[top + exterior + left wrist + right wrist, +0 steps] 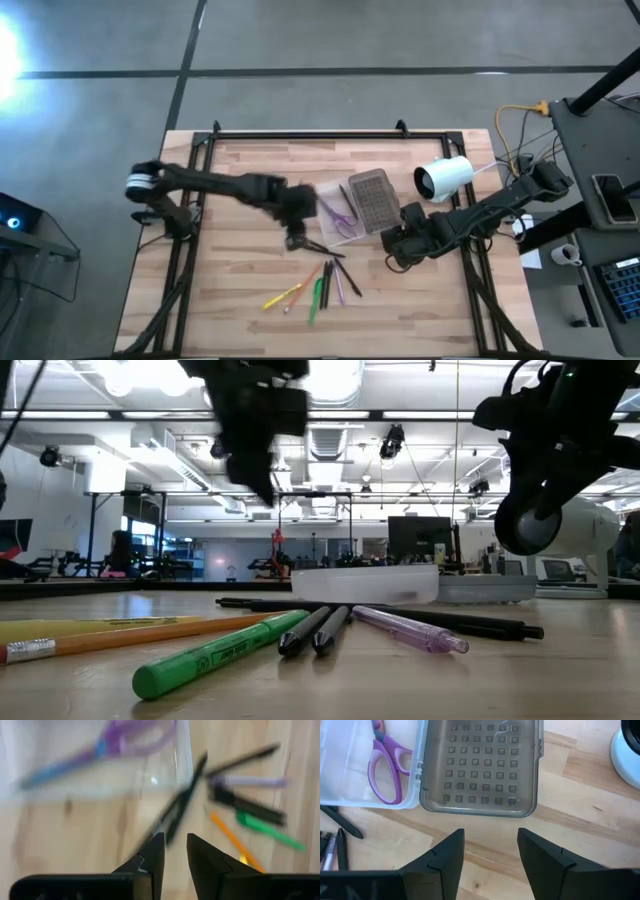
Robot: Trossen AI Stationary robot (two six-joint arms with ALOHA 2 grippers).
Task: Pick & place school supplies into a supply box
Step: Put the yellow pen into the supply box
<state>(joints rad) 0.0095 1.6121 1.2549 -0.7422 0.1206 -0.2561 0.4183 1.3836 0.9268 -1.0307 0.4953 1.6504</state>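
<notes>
The clear supply box tray [328,200] lies open at mid-table, its grey gridded lid [480,765] flat beside it. Purple-handled scissors [387,770] lie in the tray. On the wood nearer the front, pens and pencils are fanned out: a yellow pencil [280,297], a green pen [220,655], a purple pen [410,630] and black pens [325,280]. A long black pen [322,247] lies flat by the tray. My left gripper [295,240] hangs above that pen's end, raised off the table, narrowly open and empty [175,847]. My right gripper [490,845] is open and empty near the lid's front edge.
A white cylindrical camera [443,177] lies on the table to the right of the lid, next to the right arm. A black frame rail [310,135] runs along the far edge. Bare wood [220,290] lies left of the pens.
</notes>
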